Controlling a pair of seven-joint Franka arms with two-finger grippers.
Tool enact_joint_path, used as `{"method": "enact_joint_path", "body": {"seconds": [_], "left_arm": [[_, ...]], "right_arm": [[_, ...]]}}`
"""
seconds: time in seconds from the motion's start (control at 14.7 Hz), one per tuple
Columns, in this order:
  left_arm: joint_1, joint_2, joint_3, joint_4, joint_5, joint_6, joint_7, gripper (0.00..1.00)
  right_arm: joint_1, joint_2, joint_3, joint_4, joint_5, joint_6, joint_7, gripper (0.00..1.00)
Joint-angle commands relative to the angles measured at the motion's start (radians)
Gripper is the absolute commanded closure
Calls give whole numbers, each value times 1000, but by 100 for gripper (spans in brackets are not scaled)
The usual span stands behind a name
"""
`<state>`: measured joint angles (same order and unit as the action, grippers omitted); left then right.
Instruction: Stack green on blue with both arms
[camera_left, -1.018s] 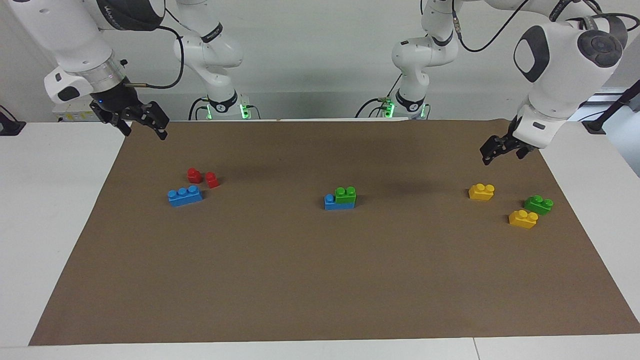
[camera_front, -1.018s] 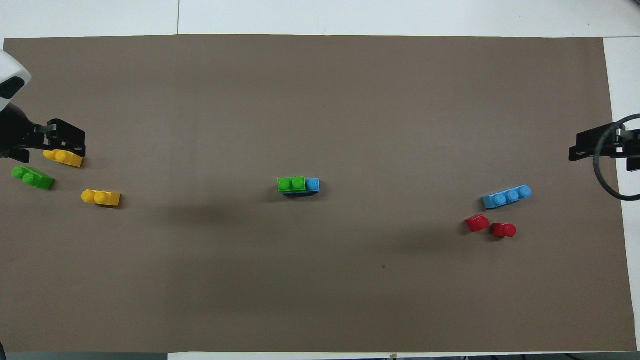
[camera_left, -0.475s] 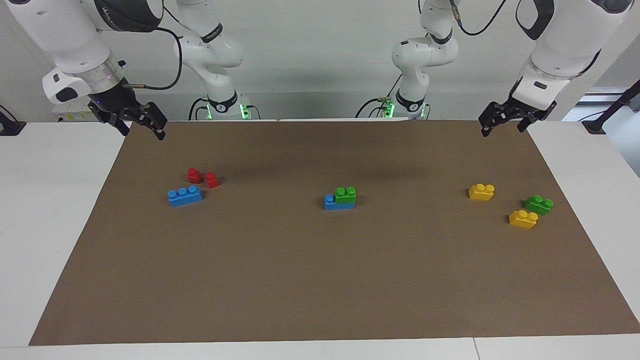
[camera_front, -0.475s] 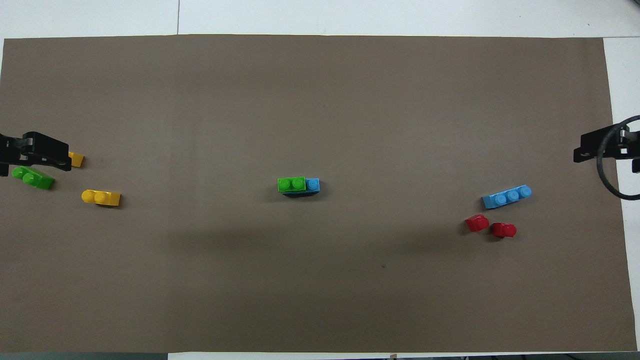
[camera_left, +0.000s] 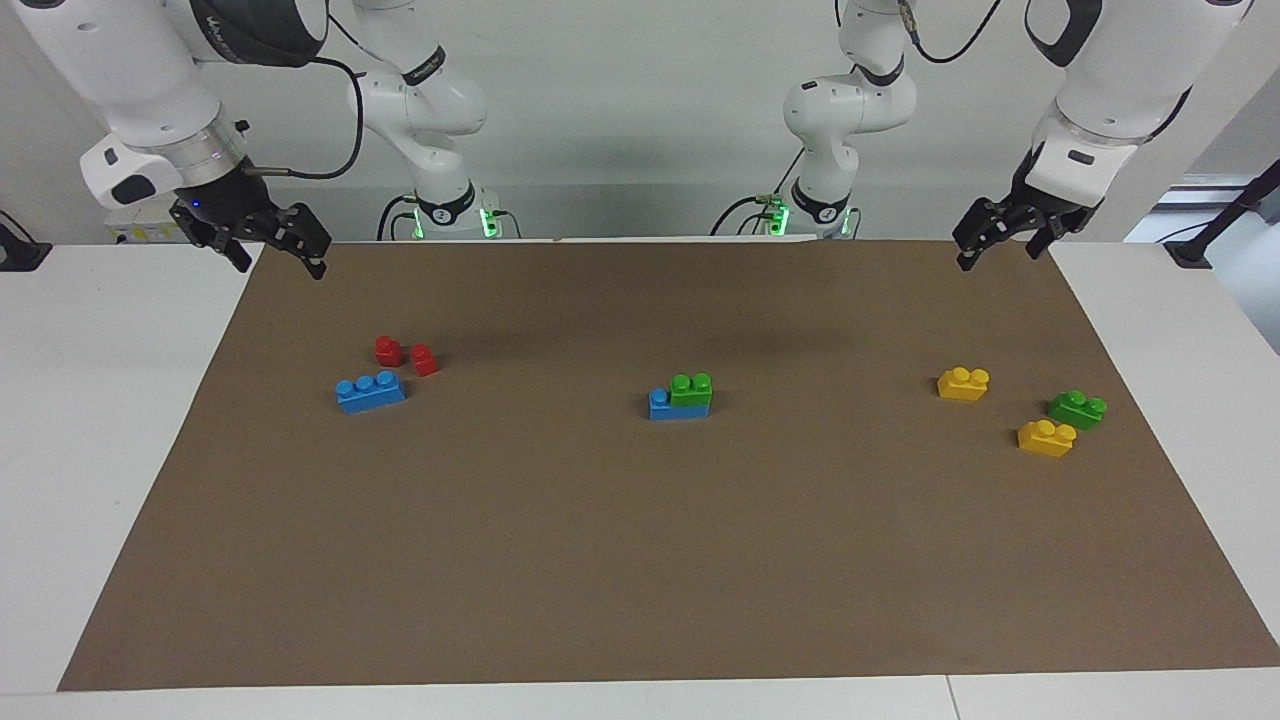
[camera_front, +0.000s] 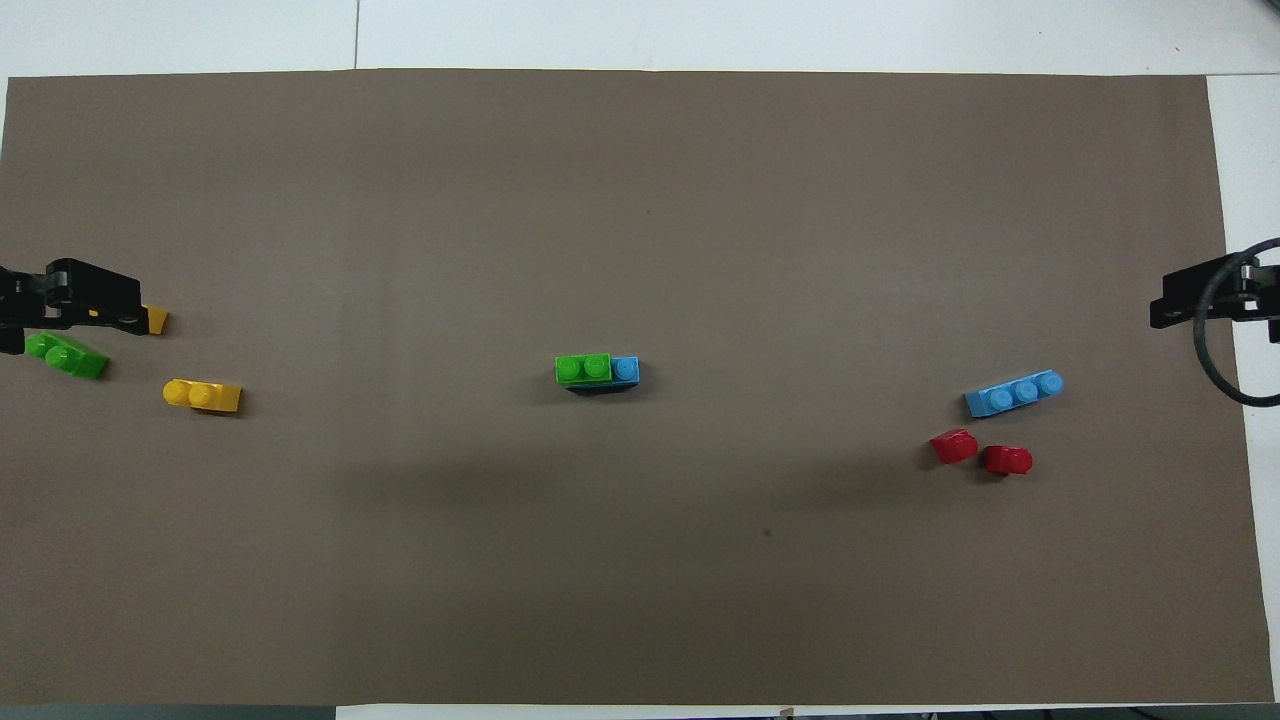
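The left tool (camera_left: 993, 237) is hanging in the air over the middle of the left arm's end of the table, its fingers parted and gripping nothing. The right tool (camera_left: 270, 243) is hovering over the matching spot at the right arm's end, fingers likewise spread and empty. Both are sitting well apart from the middle of the table, where the green brick (camera_left: 691, 390) is resting on the blue brick (camera_left: 662, 404), and neither arm looks clearly closer to it. The pair's long axis is running across the table from one arm's end to the other. The green brick is covering two of the blue one's studs, toward the left arm's end, leaving one blue stud bare. It is bright, two-studded and sitting level, so the stacking looks finished to me, with both arms waiting.
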<state>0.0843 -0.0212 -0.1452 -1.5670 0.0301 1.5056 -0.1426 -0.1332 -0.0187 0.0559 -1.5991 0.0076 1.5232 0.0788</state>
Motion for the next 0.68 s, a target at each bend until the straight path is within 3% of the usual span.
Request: {"method": "enact_joint_path", "body": {"seconds": [0.0,0.2,0.61], "left_arm": [[-3,-20,1,-24,-13,16,11,0],[8,-16,9,-1,-128,7,-2,0],[-3,-19,10,-11,-101,4,70,0]], "right_arm": [[-11,2,10,5,-18,-20,-27,0],[-14,0,10,4,-18,-17,-24,0],[-16,-4,10,-9,-17,-15,-17,0]]}}
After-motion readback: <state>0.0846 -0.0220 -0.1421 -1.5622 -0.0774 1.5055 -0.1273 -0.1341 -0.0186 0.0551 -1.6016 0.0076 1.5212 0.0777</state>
